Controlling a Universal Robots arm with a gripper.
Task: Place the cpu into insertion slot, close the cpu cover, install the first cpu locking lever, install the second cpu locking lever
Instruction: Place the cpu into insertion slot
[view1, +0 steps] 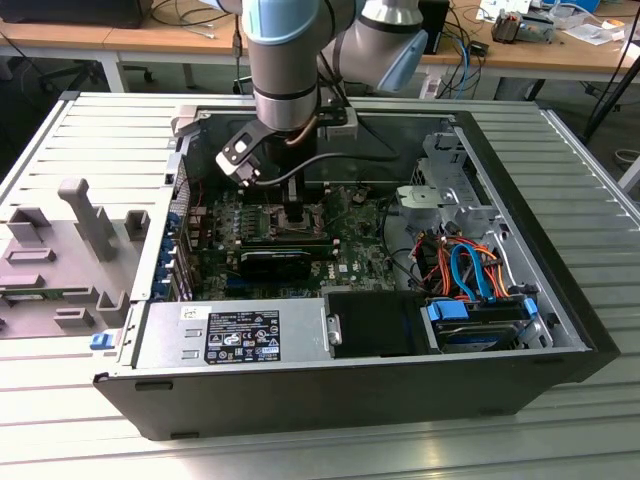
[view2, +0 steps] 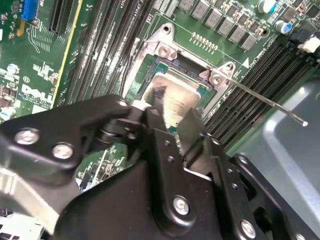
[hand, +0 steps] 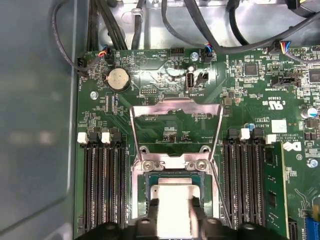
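The cpu (hand: 172, 192), a square with a silvery lid, lies in the insertion slot (hand: 141, 172) on the green motherboard. My gripper (hand: 172, 207) comes down on it from above, one dark finger at each side edge of the lid, closing on it. In the second wrist view the cpu (view2: 175, 92) shows between the fingertips (view2: 158, 96) of the gripper (view2: 175, 107). The cpu cover (hand: 175, 106) is swung open and stands back from the slot. A thin locking lever (view2: 270, 102) sticks out free beside the slot. In the exterior view the gripper (view1: 298, 212) is deep inside the open computer case.
Long black memory slots (hand: 100, 185) flank the insertion slot on both sides. Black cables (hand: 150, 20) run past the board's edge. The case holds a labelled grey box (view1: 240, 335), a drive cage (view1: 445, 185) and orange and blue cables (view1: 470, 270). A grey fixture (view1: 70, 250) lies outside.
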